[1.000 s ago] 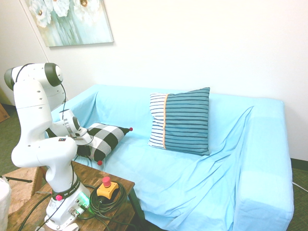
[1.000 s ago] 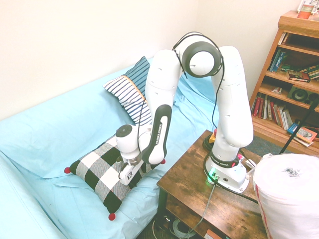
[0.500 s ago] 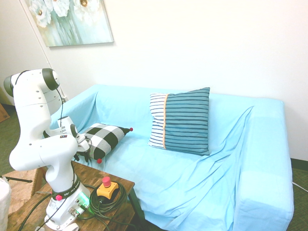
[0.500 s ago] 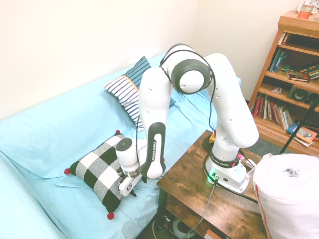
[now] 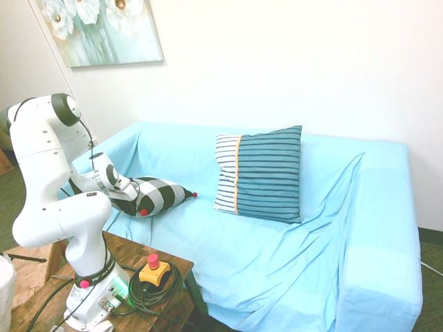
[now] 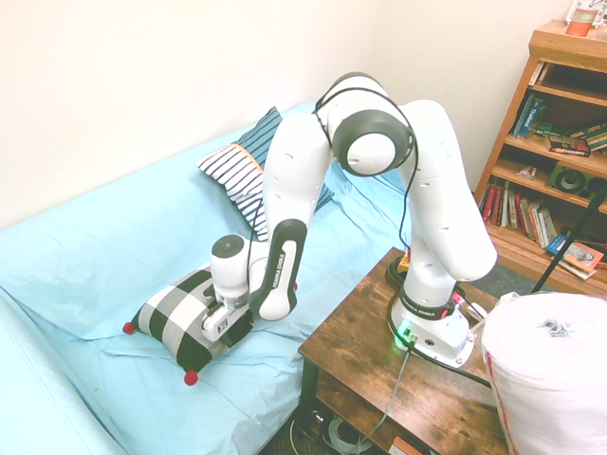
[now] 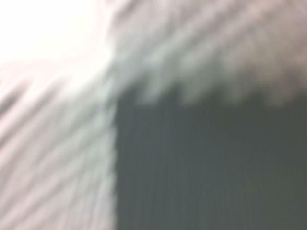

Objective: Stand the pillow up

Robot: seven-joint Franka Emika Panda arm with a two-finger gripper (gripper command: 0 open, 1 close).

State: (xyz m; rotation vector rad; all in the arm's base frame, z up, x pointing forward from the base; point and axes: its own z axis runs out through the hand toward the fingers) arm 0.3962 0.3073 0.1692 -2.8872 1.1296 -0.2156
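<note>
On the sofa seat (image 6: 123,379), the pillow (image 6: 187,313) lies tilted beneath and beside our gripper (image 6: 211,336), spreading toward the armrest and backrest. We cannot determine its finger spacing; standing the pillow likely requires raising its front edge toward the backrest.

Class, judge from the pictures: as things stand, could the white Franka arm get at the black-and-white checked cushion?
Very likely yes: the tool is already down at the checked cushion, and the striped cushion stands off toward the sofa's back, out of the way.
</note>
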